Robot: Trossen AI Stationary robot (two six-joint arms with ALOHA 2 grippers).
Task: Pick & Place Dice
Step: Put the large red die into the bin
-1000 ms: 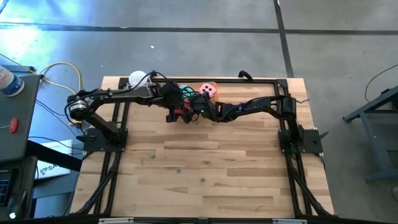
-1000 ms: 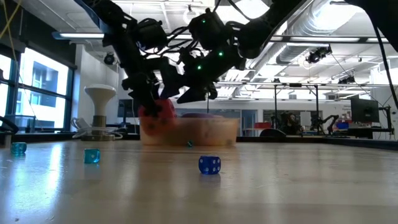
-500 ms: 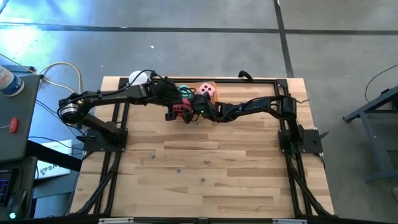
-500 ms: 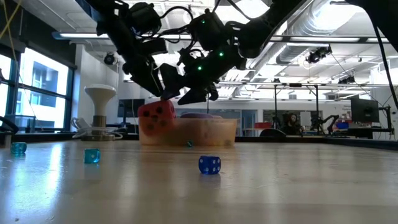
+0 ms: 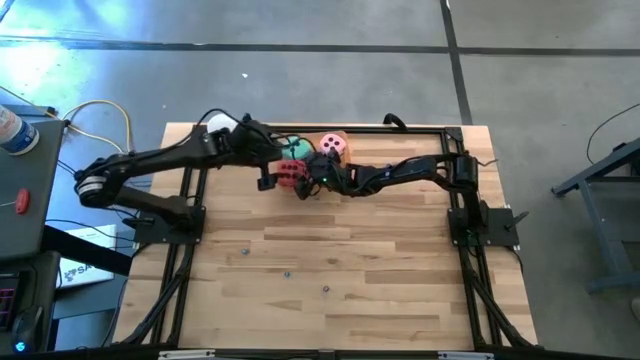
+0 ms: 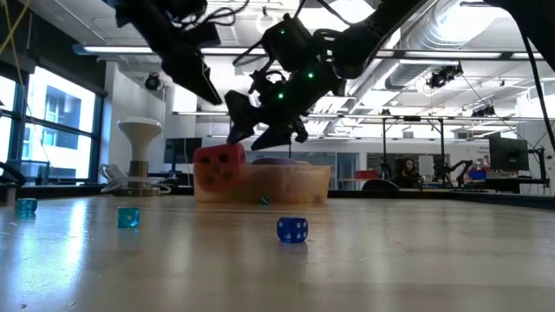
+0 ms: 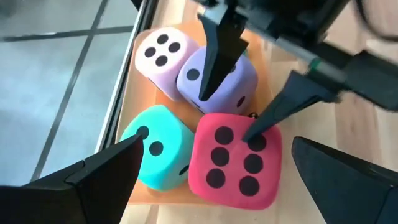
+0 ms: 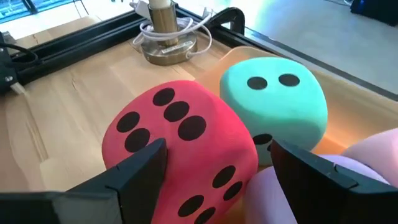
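Observation:
Four soft dice sit in a shallow orange tray (image 7: 186,190) near the table's far edge: pink (image 7: 160,53), purple (image 7: 233,81), teal (image 7: 155,149) and red (image 7: 239,158). The red die (image 6: 218,169) rests at the tray's near left corner. My left gripper (image 7: 217,142) is open and hangs above the dice, clear of them (image 6: 204,82). My right gripper (image 8: 217,146) is open too and reaches in from the right. It hovers close over the red die (image 8: 180,146), with one finger above the purple die. My right gripper points down at a slant, and one fingertip (image 7: 255,127) stands at the red die's top face. Whether it touches the die, I cannot tell.
A white-topped stand with coiled cables (image 5: 222,125) stands on the table left of the tray. Three small blue dice (image 6: 292,229) (image 6: 128,217) (image 6: 26,206) lie on the bare wood nearer the front. Black frame rails (image 5: 190,190) run along the table's sides.
My left gripper has risen from the red die. The red die has come to rest at the tray's near left corner.

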